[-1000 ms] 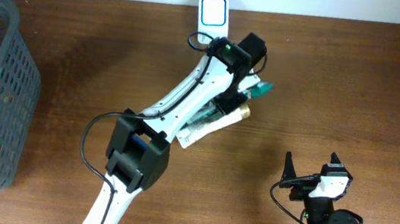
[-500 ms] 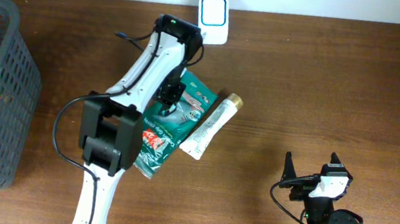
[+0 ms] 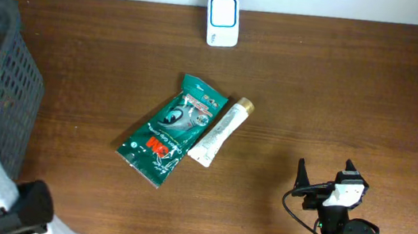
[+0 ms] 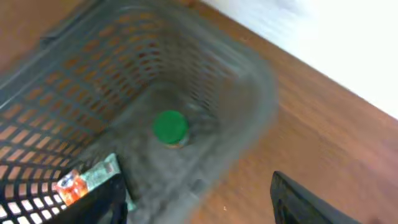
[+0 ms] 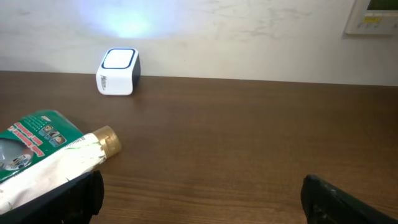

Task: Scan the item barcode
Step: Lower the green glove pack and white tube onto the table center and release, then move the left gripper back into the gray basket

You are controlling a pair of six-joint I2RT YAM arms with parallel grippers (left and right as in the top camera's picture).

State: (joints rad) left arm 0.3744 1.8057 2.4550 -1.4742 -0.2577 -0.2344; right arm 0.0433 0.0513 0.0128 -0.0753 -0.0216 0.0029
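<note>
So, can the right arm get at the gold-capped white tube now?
Probably yes: only bare table lies between its open tool and the tube, and the green packet sits on the far side.

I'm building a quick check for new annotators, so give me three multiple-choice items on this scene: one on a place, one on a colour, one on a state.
1. The white scanner stands: A) at the table's far edge B) between packet and tube C) at the near edge.
2. The packet is mostly: A) red B) green C) yellow.
3. The tube is: A) standing upright B) lying flat, capped C) lying uncapped.
Key: A, it sits by the wall; B, green wrapper with a small red mark; B, gold cap on, lying beside the packet.
</note>
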